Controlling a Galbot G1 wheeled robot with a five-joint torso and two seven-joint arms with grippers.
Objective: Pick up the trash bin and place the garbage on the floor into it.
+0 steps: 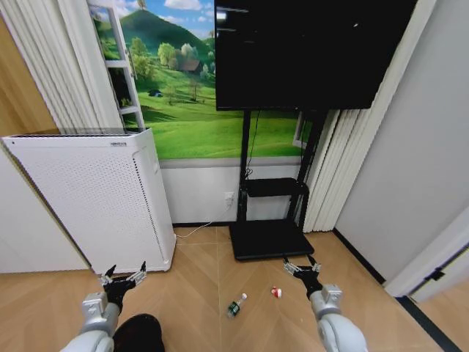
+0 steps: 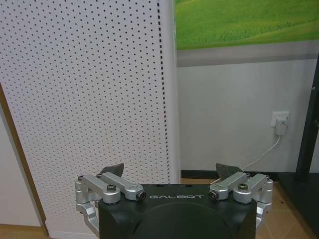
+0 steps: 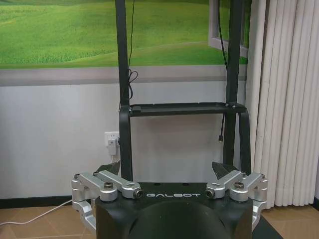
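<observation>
- Head view: the black trash bin [image 1: 138, 331] sits at the lower left of the frame, just below the left gripper [image 1: 123, 278], whose fingers are spread wide and empty. The right gripper [image 1: 302, 268], also wide and empty, hangs at lower right. A bottle [image 1: 236, 305] and a small red item [image 1: 276, 292] lie on the floor [image 1: 198, 293] at lower centre.
- Left wrist view: the fingers frame a white perforated box [image 2: 84, 99]; to take the bin well, the gripper should probably tip down toward the rim.
- Right wrist view: the wide-open fingers face a black stand [image 3: 182, 109].
</observation>
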